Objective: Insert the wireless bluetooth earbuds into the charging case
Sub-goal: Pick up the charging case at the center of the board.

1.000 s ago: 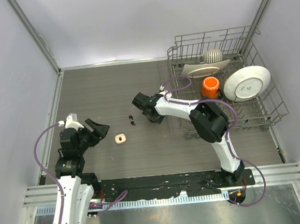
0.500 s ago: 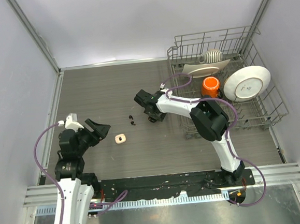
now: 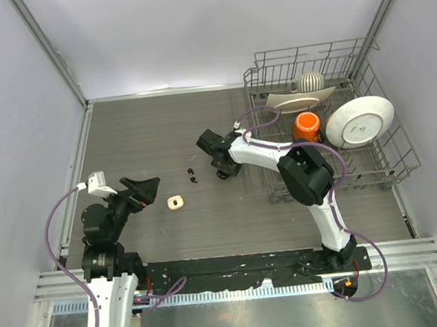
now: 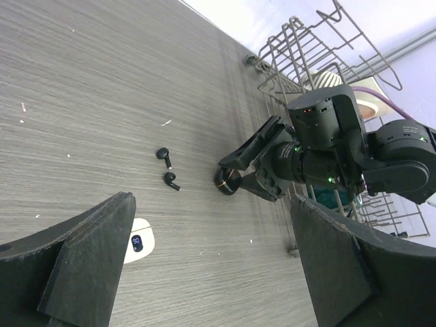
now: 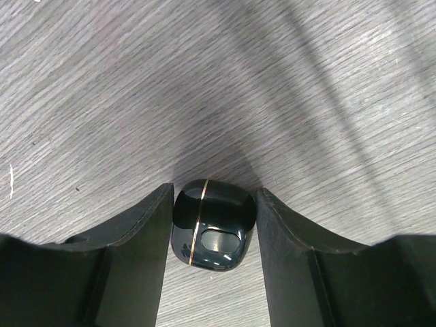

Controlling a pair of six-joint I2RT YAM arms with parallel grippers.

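Left pincer [image 4: 211,203] newly wide, empty; right pincer [image 5: 212,194] snug on black case [image 5: 212,235]; earbuds [image 4: 163,154] flat, stems not parallel.

From above the near edge we look steeply down on the whole desk [image 3: 141,139]. Our left wrist view looks low toward the far right. Our right wrist view looks straight down from very near. All three share the black case [image 5: 212,225].
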